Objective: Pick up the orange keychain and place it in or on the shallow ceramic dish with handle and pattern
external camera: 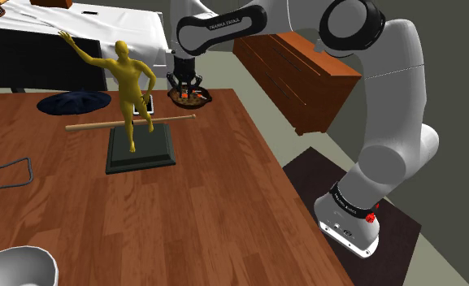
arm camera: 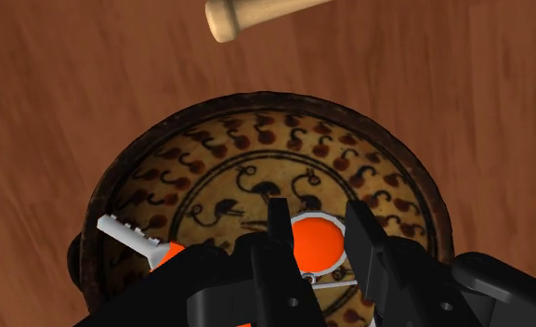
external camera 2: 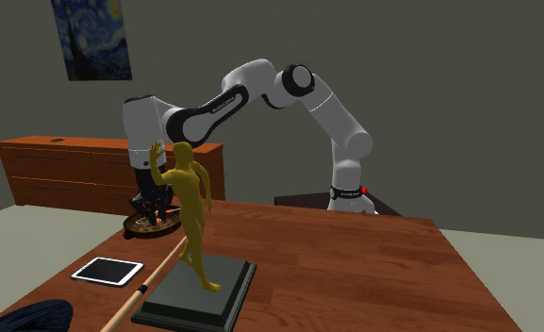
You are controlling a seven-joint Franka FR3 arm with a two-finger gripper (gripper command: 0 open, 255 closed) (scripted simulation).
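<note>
The black gripper [arm camera: 317, 219] has its two fingers drawn narrowly in on the round orange tag of the orange keychain [arm camera: 318, 243], low inside the patterned ceramic dish [arm camera: 256, 139]. The keychain's white key lies on the dish's inner wall. The dish sits on the wooden table [external camera: 224, 195] near its far edge, beside a wooden stick [arm camera: 233, 19] and a yellow figure statue [external camera: 131, 81].

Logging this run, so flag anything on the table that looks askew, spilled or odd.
Nothing stands out: the statue stands upright on its base, the wooden stick lies flat on the table, and the orange keychain is inside the patterned dish.
</note>
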